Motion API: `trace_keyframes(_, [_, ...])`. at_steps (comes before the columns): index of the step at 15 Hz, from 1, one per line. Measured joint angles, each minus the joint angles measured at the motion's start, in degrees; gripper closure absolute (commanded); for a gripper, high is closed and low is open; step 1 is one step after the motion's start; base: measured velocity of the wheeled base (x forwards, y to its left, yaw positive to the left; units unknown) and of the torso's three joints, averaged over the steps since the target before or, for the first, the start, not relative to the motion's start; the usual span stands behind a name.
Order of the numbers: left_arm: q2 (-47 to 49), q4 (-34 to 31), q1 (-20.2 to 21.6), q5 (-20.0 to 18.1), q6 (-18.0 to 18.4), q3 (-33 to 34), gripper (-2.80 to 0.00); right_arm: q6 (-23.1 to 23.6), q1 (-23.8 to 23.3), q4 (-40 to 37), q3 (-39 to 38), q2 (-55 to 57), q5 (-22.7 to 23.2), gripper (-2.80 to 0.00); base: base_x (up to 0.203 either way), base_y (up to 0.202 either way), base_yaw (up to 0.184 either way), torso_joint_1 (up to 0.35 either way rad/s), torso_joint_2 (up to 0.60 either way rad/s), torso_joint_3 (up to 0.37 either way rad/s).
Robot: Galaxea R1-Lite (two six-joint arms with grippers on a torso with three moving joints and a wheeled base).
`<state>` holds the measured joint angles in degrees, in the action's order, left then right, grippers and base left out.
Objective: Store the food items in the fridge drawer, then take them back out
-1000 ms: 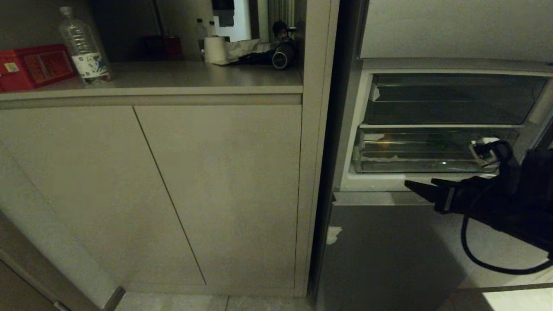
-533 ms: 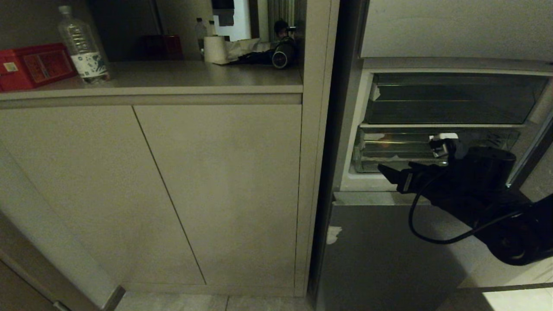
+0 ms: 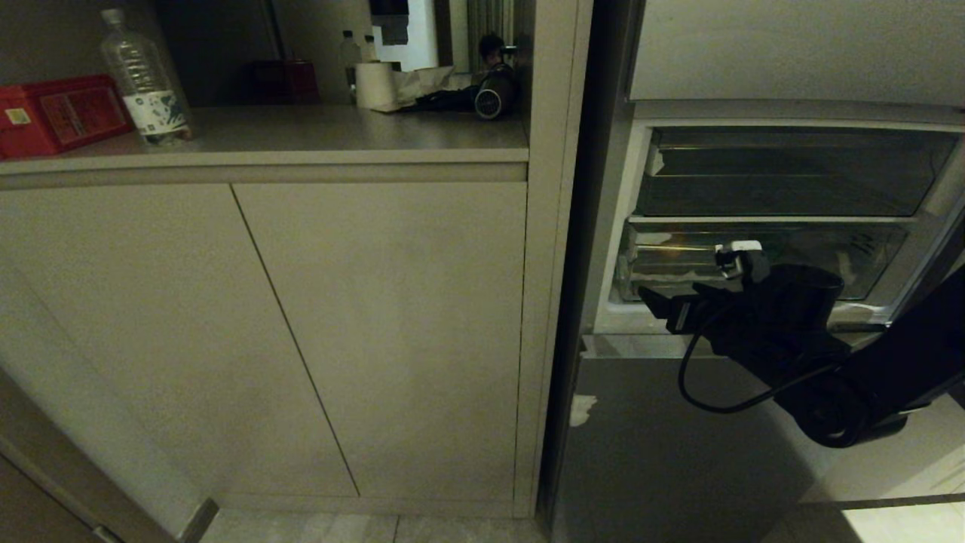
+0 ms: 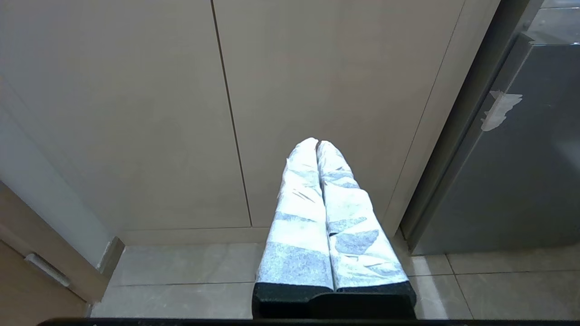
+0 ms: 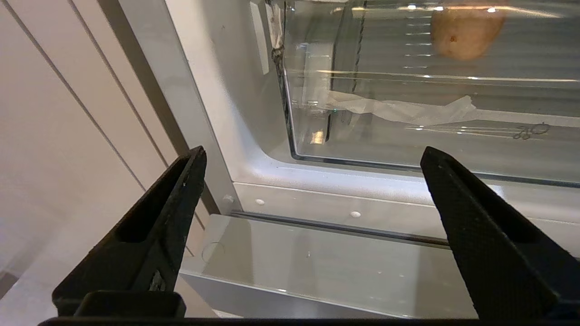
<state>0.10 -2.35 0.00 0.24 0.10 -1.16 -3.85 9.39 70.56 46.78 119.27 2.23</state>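
While the right hand (image 5: 312, 156) is held wide open and empty just before the fridge drawer (image 5: 408, 136), a potato (image 5: 466, 29) is seen deeper inside, ahead of it; the closed left hand (image 4: 319, 149) is parked well apart

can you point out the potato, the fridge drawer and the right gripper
potato (image 5: 466, 31), right wrist view, middle of its tan skin, seen through the drawer's clear front
fridge drawer (image 5: 408, 136), right wrist view, clear front wall just below the tape
right gripper (image 5: 312, 181), right wrist view, midway between the two black fingertips, open
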Motion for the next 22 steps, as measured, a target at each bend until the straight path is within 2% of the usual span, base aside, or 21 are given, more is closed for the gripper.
trace_keyframes(5, [0.0,0.0,0.0,0.0,0.0,0.0,0.0,0.0,0.5,0.1,0.9,1.0,-0.4,-2.8,0.0,0.0,0.0,0.0,0.0,0.0])
trace_keyframes(12, [0.0,0.0,0.0,0.0,0.0,0.0,0.0,0.4,3.1,-0.1,8.0,3.5,-6.8,-2.8,0.0,0.0,0.0,0.0,0.0,0.0])
trace_keyframes(22, [0.0,0.0,0.0,0.0,0.0,0.0,0.0,0.5,3.2,-0.4,12.6,5.7,-8.2,-2.8,0.0,0.0,0.0,0.0,0.0,0.0])
